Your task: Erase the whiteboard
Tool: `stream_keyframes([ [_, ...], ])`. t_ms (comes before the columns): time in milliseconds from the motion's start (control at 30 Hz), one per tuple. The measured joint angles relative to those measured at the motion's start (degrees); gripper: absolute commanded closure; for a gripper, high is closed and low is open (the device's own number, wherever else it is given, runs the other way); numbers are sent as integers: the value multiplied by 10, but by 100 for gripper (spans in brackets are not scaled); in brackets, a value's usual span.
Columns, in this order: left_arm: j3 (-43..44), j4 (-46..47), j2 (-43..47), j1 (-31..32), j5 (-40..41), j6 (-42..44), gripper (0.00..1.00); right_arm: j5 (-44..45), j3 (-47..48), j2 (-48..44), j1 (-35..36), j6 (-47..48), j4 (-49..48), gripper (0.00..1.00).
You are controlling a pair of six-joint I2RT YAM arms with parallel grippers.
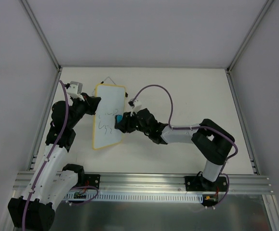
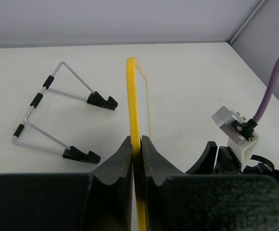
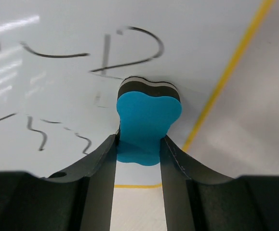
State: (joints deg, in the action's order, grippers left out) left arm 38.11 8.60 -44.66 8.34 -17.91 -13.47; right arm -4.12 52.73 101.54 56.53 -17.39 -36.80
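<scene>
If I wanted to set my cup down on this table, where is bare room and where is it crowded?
Most room: the right of the table, beyond the right arm to the far edge. Also a bare strip between the whiteboard and the near rail. Crowded: the left, where the left gripper, right gripper, eraser and wire stand cluster.

whiteboard [image 3: 57, 29]: face looked glossy and smooth, light streaks at 10 o'clock
frame [image 2: 131, 96]: shiny yellow plastic
eraser [image 3: 149, 113]: matt blue foam, dark felt-like layer
stand [image 2: 81, 155]: bare metal wire, black rubbery sleeves
table [image 1: 187, 96]: was matt white
</scene>
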Motion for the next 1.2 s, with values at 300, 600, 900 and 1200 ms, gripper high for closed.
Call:
stream_keyframes([
  [300, 4, 5, -1, 0, 0, 7, 100, 13, 19, 22, -18, -9, 25, 100],
  [600, 9, 9, -4, 4, 0, 23, 100, -12, 138, 22, 1, 1, 71, 100],
  [900, 9, -36, -17, 7, 0, 39, 100, -24, 159, 22, 26, -4, 53, 100],
  [1200, 8, -54, -42, 15, -2, 33, 100, -25, 96, 22, 25, -4, 4, 100],
])
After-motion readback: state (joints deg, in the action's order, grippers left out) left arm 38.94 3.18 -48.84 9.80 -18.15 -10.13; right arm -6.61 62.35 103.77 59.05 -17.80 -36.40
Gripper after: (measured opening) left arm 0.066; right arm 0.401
